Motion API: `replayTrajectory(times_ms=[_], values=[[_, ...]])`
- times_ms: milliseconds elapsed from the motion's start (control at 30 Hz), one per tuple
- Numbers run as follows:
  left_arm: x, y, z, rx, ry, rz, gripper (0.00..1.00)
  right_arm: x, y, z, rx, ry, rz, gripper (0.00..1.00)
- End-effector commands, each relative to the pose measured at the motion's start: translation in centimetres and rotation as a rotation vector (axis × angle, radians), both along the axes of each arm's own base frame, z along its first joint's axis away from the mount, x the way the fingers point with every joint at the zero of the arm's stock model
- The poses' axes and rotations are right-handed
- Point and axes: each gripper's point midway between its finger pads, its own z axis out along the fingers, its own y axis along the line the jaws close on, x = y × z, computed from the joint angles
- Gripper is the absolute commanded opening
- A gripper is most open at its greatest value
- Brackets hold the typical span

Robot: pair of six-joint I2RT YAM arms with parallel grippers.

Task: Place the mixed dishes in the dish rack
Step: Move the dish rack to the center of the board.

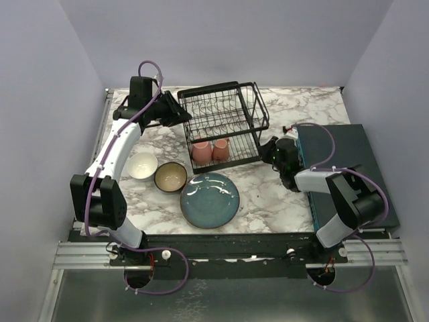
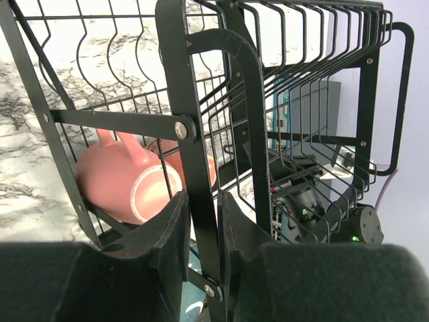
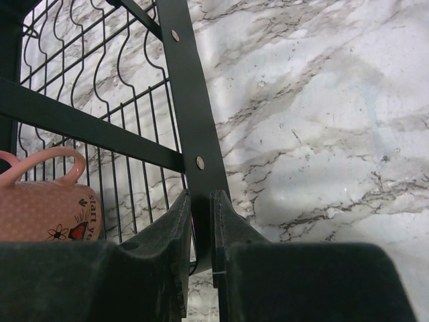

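Nearest the arm bases: dark teal-blue plate (image 1: 210,199), flat on the marble table (image 1: 268,201).
Just behind it, to the left: dark bowl (image 1: 171,177) (tan inside) and white bowl (image 1: 142,166), side by side, upright on the table.
Right side: dark teal slab (image 1: 348,161), under the right arm.
Further back: pink mugs (image 1: 201,151), two, standing upside down in the lower tray of the dish rack (image 1: 221,111).
Left gripper (image 2: 203,221): clenched on the rack's left upright bar.
Right gripper (image 3: 200,215): clamped on the right-hand upright bar.
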Motion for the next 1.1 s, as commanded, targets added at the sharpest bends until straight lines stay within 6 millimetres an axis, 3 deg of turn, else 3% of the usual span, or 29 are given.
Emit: replayTrajectory(times_ms=[0,233,433,1067], values=[[-4.1,-1.3,-2.2,0.016,0.125,-0.098,0.26,-3.3,-0.6,-6.9,-0.093,0.255,0.069,0.00],[-3.7,-0.9,-2.7,0.046,0.125,-0.083,0.32,-2.2,-1.7,-7.1,-0.093,0.264,0.060,0.00],[-3.3,-0.4,-1.5,0.063,0.094,-0.057,0.37,-1.9,-2.7,-7.0,-0.094,0.268,0.047,0.00],[-3.3,4.5,1.3,0.112,0.003,0.122,0.44,-1.7,-2.9,-6.9,-0.067,0.270,0.043,0.00]])
